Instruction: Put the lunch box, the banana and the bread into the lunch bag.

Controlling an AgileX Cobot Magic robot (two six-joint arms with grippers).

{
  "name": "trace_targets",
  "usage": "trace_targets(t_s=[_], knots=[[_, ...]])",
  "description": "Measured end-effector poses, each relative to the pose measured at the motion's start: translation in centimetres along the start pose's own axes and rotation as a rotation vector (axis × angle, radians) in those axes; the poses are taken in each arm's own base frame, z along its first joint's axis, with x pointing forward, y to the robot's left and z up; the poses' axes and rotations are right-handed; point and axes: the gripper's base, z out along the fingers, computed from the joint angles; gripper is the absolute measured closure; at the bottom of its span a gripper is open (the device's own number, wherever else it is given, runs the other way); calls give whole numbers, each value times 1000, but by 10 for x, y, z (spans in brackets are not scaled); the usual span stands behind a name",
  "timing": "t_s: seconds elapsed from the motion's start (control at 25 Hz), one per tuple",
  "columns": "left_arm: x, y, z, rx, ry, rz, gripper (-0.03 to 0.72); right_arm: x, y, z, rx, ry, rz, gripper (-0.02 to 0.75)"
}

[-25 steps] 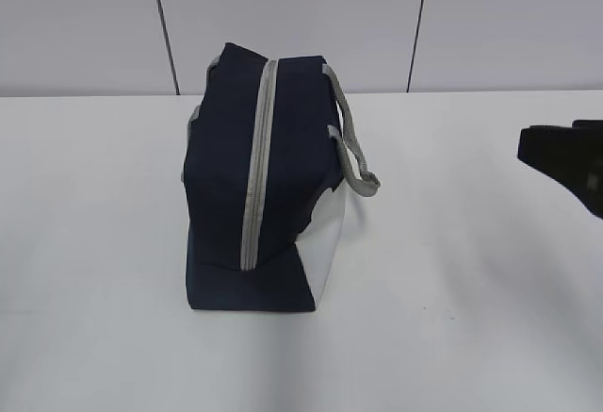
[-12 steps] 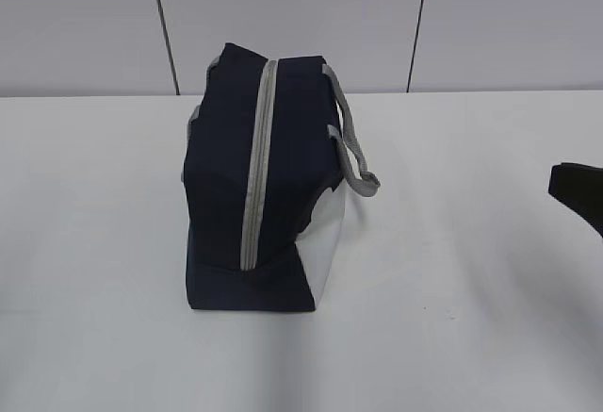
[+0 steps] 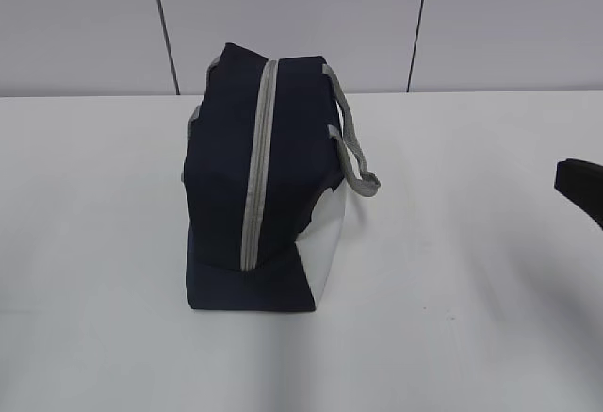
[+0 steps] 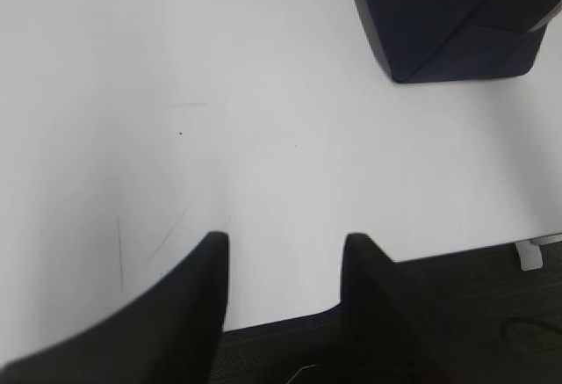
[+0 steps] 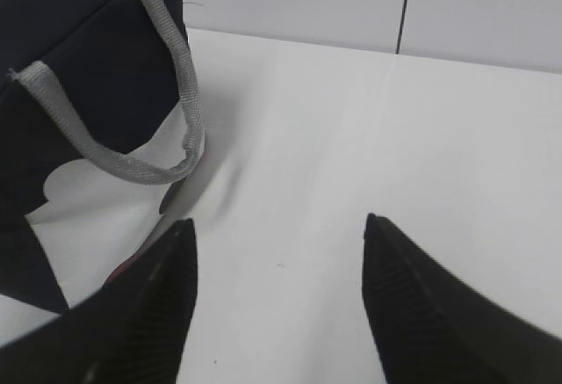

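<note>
White tabletop and pale wall panels fill the exterior view, where the lunch bag (image 3: 259, 181) is stood on end at centre, zipper (image 3: 256, 167) run shut, so packing is judged finished; the right gripper (image 3: 579, 186) is seen at three o'clock. In the left wrist view, the left gripper (image 4: 283, 265) is spread over bare table (image 4: 176, 120), bag at one o'clock. In the right wrist view, jaws are spread, nothing pinched, bag handle (image 5: 171, 94) at ten o'clock.

no readable text, labels or numbers on the lunch bag (image 3: 226, 195), none elsewhere
</note>
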Motion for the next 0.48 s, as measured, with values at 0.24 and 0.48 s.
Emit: trace_targets(t_s=[0.24, 0.48], knots=[[0, 0, 0, 0, 0, 0, 398, 8, -9, -1, 112, 85, 33, 296], [0, 0, 0, 0, 1, 0, 405, 4, -7, -9, 91, 168, -6, 297]])
